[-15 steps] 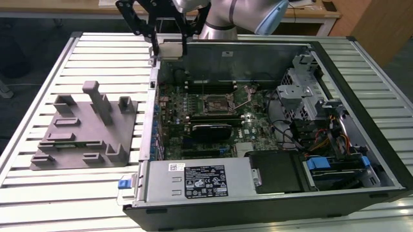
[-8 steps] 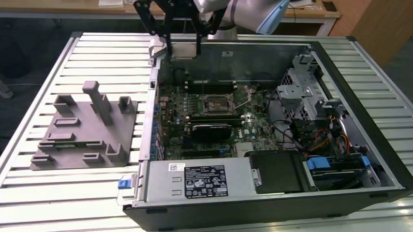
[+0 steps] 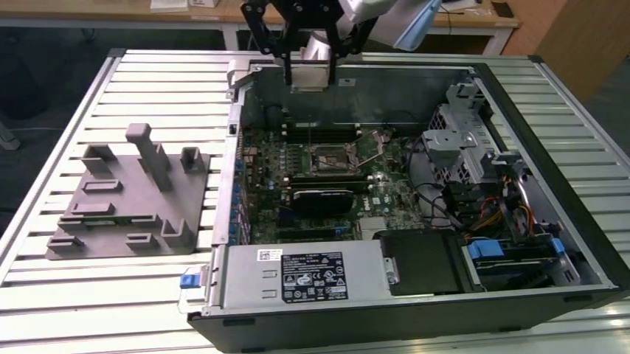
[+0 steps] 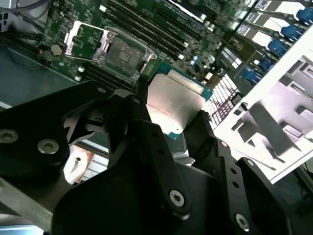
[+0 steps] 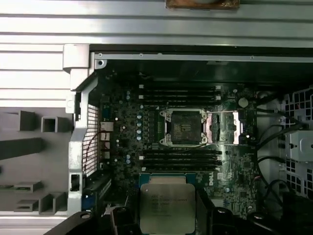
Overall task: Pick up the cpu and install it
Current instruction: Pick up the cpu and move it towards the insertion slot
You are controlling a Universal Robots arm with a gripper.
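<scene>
My gripper [image 3: 310, 84] hangs above the far rim of an open desktop computer case [image 3: 583, 221]. Its 2 black fingers [image 4: 142, 122] are clenched on opposite edges of the cpu [image 3: 308, 74]. In the first wrist view the cpu [image 5: 167, 208] faces up with its silvery plate showing, looks level, and is clear of the motherboard below.

The open cpu socket [image 5: 185, 127] sits near the middle of the board. Its hinged load plate [image 5: 225, 128] is folded out flat to one side. 2 banks of memory slots [image 5: 178, 90] flank it.

To do this step well, I judge the chip should travel flat. Its edges should be square to the socket frame before it goes lower, since a tilted corner could harm the contacts.

There looks to be plenty of open room straight above the socket. The tighter places are the case's perforated metal side wall [image 5: 78, 147], the raised drive cage [image 3: 462, 125] and loose cables [image 3: 433, 195] toward the exterior view's right. A grey plastic fixture [image 3: 123, 199] stands on the slatted table [image 3: 59, 295], right beside the case.
</scene>
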